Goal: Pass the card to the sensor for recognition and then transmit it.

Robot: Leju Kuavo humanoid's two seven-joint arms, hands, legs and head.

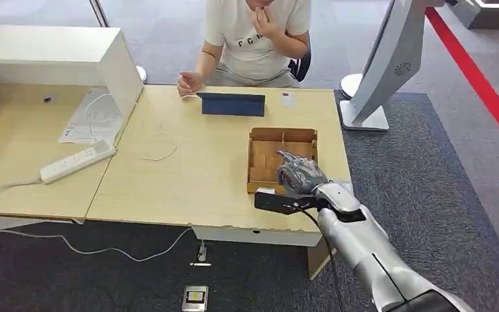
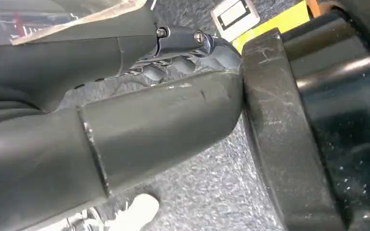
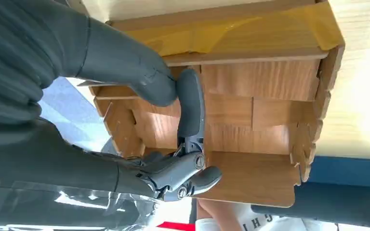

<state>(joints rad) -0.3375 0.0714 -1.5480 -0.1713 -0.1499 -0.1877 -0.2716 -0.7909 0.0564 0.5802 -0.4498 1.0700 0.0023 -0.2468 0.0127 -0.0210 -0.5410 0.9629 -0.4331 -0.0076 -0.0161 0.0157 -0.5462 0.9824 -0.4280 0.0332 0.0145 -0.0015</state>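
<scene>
My right hand (image 1: 301,174) hangs over the front right part of an open wooden box (image 1: 260,138) with compartments, on the light wood table (image 1: 188,169). In the right wrist view the thumb (image 3: 139,72) lies against a dark finger (image 3: 190,106) that reaches into the wooden box (image 3: 270,106); I see no card between them. A small white card (image 1: 288,99) lies at the table's far edge beside a dark blue flat device (image 1: 232,104). My left hand (image 2: 139,120) hangs low over the carpet, holding nothing.
A person (image 1: 260,39) sits at the far side, one hand (image 1: 188,82) on the table. A white power strip (image 1: 78,161), papers (image 1: 91,117) and a white case (image 1: 58,55) lie to the left. A white stand (image 1: 390,65) rises at the right.
</scene>
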